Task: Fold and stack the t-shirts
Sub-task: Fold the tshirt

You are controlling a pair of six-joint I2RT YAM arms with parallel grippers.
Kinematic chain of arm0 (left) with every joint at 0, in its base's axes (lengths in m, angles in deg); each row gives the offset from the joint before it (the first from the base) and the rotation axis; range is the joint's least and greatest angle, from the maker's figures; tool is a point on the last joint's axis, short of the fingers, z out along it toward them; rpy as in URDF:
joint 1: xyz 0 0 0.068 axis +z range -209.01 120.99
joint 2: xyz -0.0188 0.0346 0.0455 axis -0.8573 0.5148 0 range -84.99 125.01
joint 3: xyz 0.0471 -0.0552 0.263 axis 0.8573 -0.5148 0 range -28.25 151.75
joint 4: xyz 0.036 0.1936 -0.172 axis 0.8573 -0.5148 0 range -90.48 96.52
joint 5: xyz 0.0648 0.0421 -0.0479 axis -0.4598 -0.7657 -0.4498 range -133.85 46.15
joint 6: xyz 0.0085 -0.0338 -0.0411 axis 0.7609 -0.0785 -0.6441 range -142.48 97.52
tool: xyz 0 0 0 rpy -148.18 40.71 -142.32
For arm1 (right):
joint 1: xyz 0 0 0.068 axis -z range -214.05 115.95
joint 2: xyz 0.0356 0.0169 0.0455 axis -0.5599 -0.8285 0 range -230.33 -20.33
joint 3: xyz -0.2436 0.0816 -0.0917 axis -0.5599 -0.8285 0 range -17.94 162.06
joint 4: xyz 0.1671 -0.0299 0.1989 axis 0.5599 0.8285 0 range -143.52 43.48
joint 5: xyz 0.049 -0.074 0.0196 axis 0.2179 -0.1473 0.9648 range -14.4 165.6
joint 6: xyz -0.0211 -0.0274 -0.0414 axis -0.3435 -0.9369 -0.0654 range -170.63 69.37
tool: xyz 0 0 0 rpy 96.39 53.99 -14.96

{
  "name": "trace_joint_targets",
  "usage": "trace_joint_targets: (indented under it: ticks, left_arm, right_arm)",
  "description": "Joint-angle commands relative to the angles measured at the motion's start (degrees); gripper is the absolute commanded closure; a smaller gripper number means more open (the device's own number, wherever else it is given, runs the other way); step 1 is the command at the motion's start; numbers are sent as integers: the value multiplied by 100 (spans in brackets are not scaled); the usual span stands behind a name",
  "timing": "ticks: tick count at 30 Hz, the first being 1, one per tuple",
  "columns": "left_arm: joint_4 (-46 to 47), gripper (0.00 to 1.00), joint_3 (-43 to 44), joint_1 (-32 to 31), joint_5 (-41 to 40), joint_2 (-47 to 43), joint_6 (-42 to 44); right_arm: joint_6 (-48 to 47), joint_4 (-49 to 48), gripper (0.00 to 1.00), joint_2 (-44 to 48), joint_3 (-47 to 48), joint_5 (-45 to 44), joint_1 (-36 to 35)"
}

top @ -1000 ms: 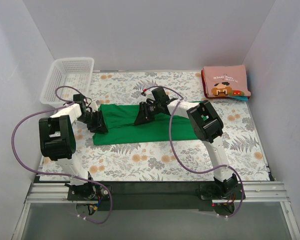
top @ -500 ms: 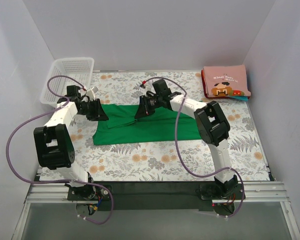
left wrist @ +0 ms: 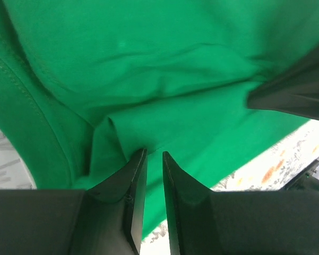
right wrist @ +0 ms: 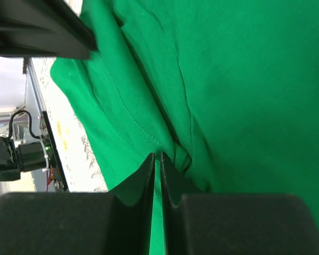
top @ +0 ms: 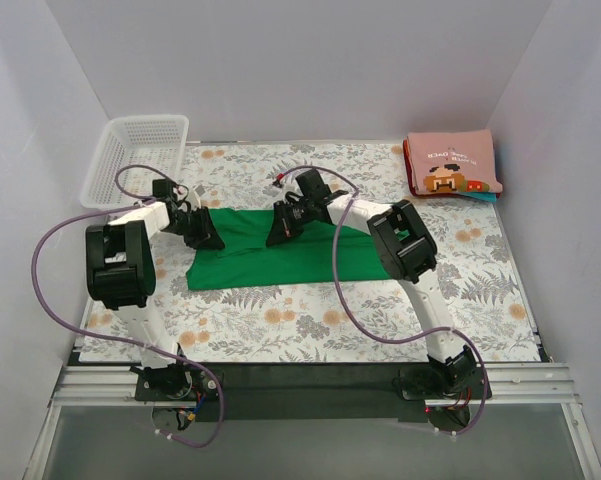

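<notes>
The green t-shirt (top: 280,262) lies flat as a long band a little left of the middle of the table (top: 310,320), wrinkled along its far edge. The left gripper (top: 204,236) sits at the shirt's ten o'clock corner. In its wrist view the jaws are drawn almost together at a raised pleat of green cloth. The right gripper (top: 279,232) is a little left of the shirt's middle, clenched on a small bunched ridge of the same cloth.

From where I stand, the right hold looks thin. The right claw seems to have only a pinch of fabric at its very tips, so a quick lift could let the cloth slide out and drop half-folded. I can't tell how many layers that claw has. If it has only the top one, the fold would come over lopsided and leave a layer behind. The two claws are fairly near each other, so uneven pulling could twist the band or drag the whole shirt across the table.

At two o'clock, well apart, the folded pink t-shirt (top: 452,165) rests on a teal t-shirt (top: 492,196) that barely peeks out. A sloppy fold here would sit badly on that stack. The basket (top: 140,130) at ten o'clock is near the left arm, so a wide swing might knock it.
</notes>
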Motion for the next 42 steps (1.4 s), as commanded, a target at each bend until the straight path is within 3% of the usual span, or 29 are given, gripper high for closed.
trace_joint_targets:
  ticks: [1, 5, 10, 17, 21, 29, 34, 39, 42]
  left_arm:
    - [157, 83, -23, -49, -368, 248, -191]
    - [175, 84, 178, -57, -729, 468, -173]
    - [202, 84, 722, -154, -1071, 758, 11]
    - [167, 83, 1899, -479, -1774, 1083, 345]
    - [105, 82, 2288, -479, -1837, 830, 337]
    - [61, 86, 1542, -822, -1837, -76, 222]
    - [-53, 92, 1094, -848, -1723, -375, 100]
    - [-62, 91, 549, -1050, -1652, -587, -85]
    - [-1, 100, 346, -1243, -2169, -272, -269]
  right_arm:
    - [-270, 37, 85, 69, 151, -136, 236]
    - [-559, 430, 77, 603, 142, 180, 535]
    - [-1857, 1521, 71, 1403, 72, -126, 1238]
    - [-4002, 3050, 73, 2239, -666, -1988, 2012]
    - [-4541, 3342, 77, 2187, -877, -2991, 2170]
    - [-4858, 3649, 89, 1800, -1141, -4230, 2179]
    - [-5007, 3711, 93, 2020, -1878, -4626, 2144]
    - [-5121, 3887, 96, 2371, -2608, -4575, 2013]
    - [-5139, 4054, 97, 2573, -3038, -4225, 1707]
